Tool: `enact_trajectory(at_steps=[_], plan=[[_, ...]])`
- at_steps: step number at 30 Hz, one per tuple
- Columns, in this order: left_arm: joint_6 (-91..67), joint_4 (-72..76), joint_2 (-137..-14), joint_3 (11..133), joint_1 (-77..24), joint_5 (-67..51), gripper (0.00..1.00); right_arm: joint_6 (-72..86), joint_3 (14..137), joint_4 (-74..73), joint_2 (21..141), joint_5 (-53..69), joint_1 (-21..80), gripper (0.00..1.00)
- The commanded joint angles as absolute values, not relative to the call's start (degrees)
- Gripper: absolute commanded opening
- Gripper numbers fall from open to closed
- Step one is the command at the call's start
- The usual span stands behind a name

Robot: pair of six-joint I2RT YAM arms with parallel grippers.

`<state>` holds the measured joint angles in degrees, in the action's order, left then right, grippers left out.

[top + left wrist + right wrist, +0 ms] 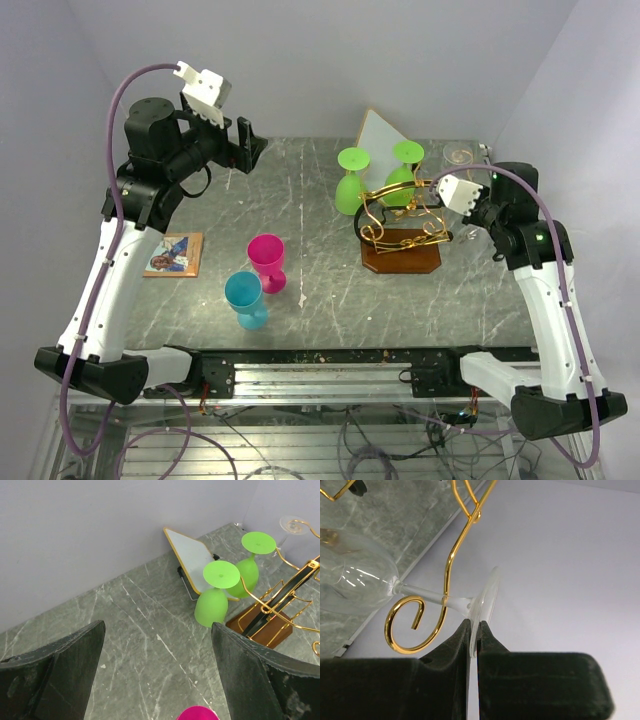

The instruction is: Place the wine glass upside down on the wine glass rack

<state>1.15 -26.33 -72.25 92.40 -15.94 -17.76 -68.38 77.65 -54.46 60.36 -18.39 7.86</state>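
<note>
Gripping the upturned wine glass (365,575) by its foot rim, the right gripper (474,630) holds the stem inside a curl at the rack's (400,250) far right; letting go off-centre could drop it; left gripper (157,627) gapes, idle

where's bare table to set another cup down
Bare table lies between the pink cup and the rack, along the near edge right of the blue cup, and at the back between the left gripper and the green glasses. The far right corner is crowded: rack, panel, clear wine glass, right gripper.
</note>
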Motion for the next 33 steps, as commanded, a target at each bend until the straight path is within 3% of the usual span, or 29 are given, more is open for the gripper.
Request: enact_trajectory(at_steps=[1, 33], plan=[[1.86, -26.28, -72.42, 93.86, -15.38, -18.98, 0.97, -68.16, 77.26, -53.68, 58.51, -22.34, 8.08, 0.0], [2.46, -25.58, -72.24, 92.89, -15.05, -18.66, 0.97, -66.96, 78.21, -60.12, 55.4, -11.31, 8.07, 0.0]])
